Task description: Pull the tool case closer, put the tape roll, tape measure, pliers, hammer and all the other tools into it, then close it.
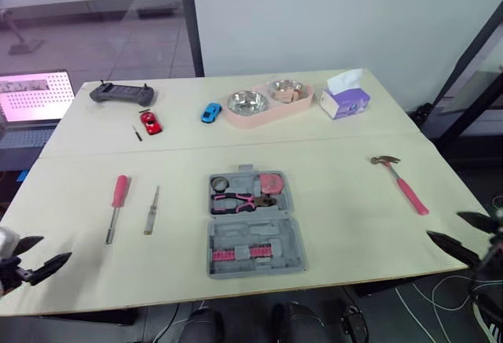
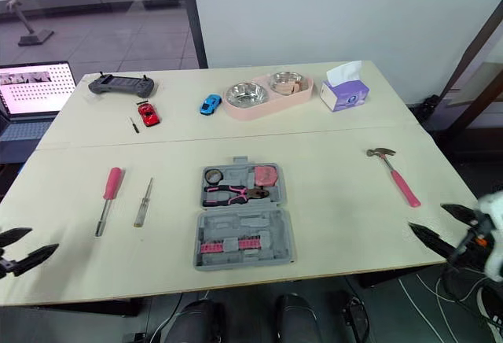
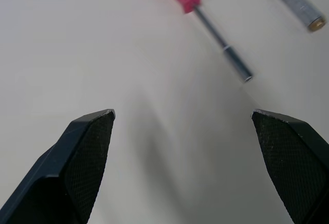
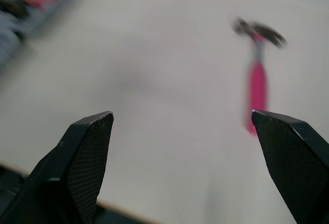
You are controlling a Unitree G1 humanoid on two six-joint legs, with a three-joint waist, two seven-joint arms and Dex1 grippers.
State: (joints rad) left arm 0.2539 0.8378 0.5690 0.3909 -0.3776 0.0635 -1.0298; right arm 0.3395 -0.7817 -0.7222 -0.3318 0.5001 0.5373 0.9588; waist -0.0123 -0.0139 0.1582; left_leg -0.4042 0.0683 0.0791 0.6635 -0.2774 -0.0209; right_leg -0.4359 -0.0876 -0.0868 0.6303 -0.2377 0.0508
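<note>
1. Spread across the pale table (image 1: 338, 162): tools lying well apart, left and right.
2. Lying open at centre, near the front edge: grey tool case (image 1: 283, 237), already holding pliers (image 1: 242, 200), tape roll (image 1: 218, 182) and pink tape measure (image 1: 271, 182) in its far half.
3. Poised at the near corners, both spread wide and gripping nothing: left gripper (image 1: 55, 247) and right gripper (image 1: 444, 224).
4. Out on the right, well apart from the case: pink-handled hammer (image 1: 402, 183).
5. Out on the left, side by side: pink screwdriver (image 1: 116, 205) and slimmer clear-handled driver (image 1: 152, 211).
6. Likely trouble:
   - slim drivers lying flat, hard to pinch, apt to roll or skid aside
   - hammer liable to droop head-first if taken by the handle's end
   - no clean closing over any tool seated outside its moulded slot
</note>
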